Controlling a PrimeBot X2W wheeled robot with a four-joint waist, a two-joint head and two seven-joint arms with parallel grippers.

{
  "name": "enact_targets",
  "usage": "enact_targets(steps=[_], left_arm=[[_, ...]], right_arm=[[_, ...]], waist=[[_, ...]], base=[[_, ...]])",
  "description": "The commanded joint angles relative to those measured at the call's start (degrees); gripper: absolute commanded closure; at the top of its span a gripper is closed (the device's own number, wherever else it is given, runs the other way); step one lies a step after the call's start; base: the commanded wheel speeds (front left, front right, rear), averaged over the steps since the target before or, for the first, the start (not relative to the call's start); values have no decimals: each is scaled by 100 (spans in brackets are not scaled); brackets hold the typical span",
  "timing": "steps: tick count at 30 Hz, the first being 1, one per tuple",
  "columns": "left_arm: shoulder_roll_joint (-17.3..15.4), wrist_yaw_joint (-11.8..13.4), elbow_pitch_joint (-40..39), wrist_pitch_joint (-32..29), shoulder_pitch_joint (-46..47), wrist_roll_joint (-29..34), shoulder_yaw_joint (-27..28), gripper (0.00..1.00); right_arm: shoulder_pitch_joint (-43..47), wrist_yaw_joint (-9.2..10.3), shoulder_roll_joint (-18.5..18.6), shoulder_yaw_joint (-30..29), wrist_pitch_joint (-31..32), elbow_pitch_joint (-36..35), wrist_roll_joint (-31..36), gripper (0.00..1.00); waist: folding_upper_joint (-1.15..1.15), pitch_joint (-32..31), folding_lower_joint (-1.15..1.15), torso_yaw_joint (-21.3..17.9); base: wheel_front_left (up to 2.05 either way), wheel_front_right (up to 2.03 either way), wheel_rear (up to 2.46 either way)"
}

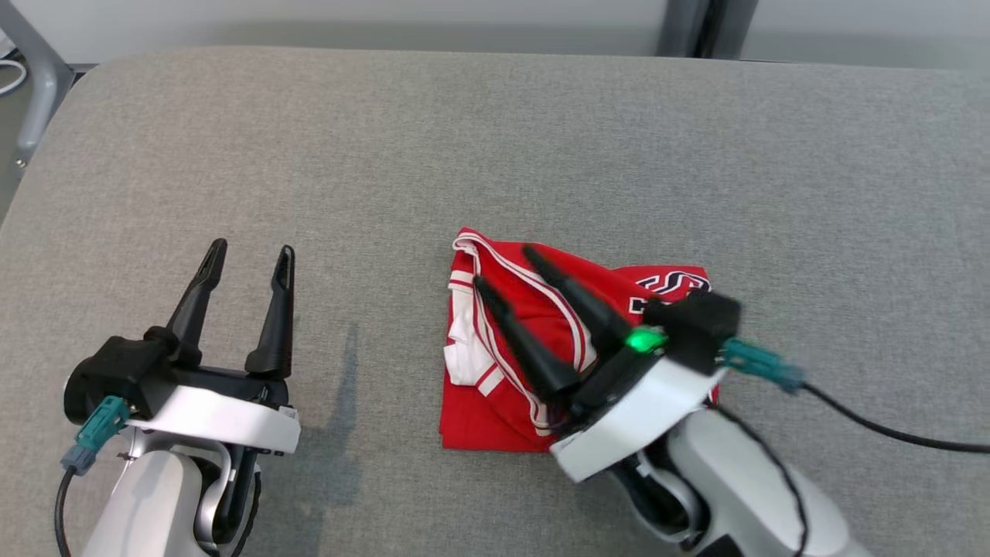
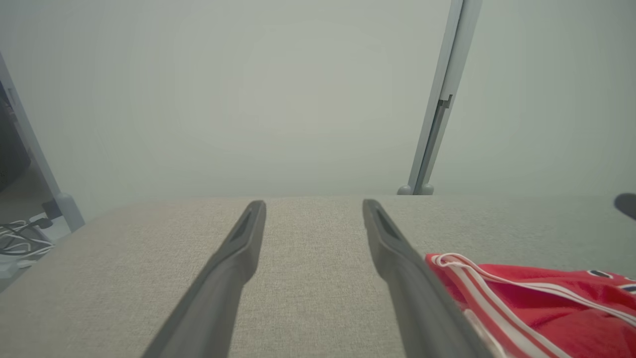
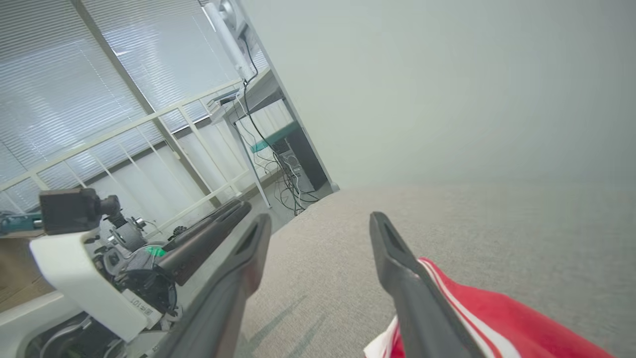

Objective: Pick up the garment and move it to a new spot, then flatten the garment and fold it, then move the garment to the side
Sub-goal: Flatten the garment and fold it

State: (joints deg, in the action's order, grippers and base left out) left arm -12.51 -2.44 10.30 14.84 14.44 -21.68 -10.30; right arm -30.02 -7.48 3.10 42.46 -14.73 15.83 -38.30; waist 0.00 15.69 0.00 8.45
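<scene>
Grey woven table top (image 1: 541, 139): stretching across the head view, rounding off at the far left corner, backing onto a pale wall.

Red garment (image 1: 472, 414): lying folded into a rough square a little right of the middle, toward the near side. Showing white striped trim along its left half and dark lettering (image 1: 669, 285) at its far right corner. Appearing at the lower right of both the left wrist view (image 2: 546, 298) and the right wrist view (image 3: 497, 323).

Open right gripper (image 1: 504, 267): hovering over the garment, fingers pointing up and to the left, standing well apart and gripping nothing. Clearing the cloth, not touching it. Showing a green light (image 1: 642, 339) at the wrist and trailing a black cable (image 1: 889, 429) off to the right. In its own view (image 3: 320, 218), right finger crossing the garment's striped edge, left finger over bare table top.

Open left gripper (image 1: 253, 249): sitting over bare table top well to the left of the garment, fingers spread wide, pointing away, holding nothing. In its own view (image 2: 314, 204), right finger overlapping the garment's corner. Also showing at the left of the right wrist view (image 3: 238, 211).

Background: grey post (image 2: 437, 99) standing behind the far edge; loose wires (image 2: 22, 241) lying on the floor at left; window blinds (image 3: 74, 74) and a desk (image 3: 268, 94) standing beyond the left gripper.
</scene>
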Motion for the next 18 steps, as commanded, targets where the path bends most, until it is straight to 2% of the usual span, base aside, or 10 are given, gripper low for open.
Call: enact_targets(steps=[1, 9, 18], left_arm=[[-33, 20, -11, 27, -2, 31, 38, 0], [-66, 89, -102, 23, -114, 97, 235, 0], [-82, 128, -150, 24, -204, 154, 333, 0]], right_arm=[[121, -2, 116, -185, -44, -209, 61, 0], [878, -3, 562, -2084, 9, -1240, 859, 0], [1810, -2, 826, -4056, 569, -1513, 1875, 0]], waist=[[0, -10, 0, -54], [0, -42, 0, -247], [0, -64, 0, -321]], base=[[0, 0, 0], [0, 0, 0], [0, 0, 0]])
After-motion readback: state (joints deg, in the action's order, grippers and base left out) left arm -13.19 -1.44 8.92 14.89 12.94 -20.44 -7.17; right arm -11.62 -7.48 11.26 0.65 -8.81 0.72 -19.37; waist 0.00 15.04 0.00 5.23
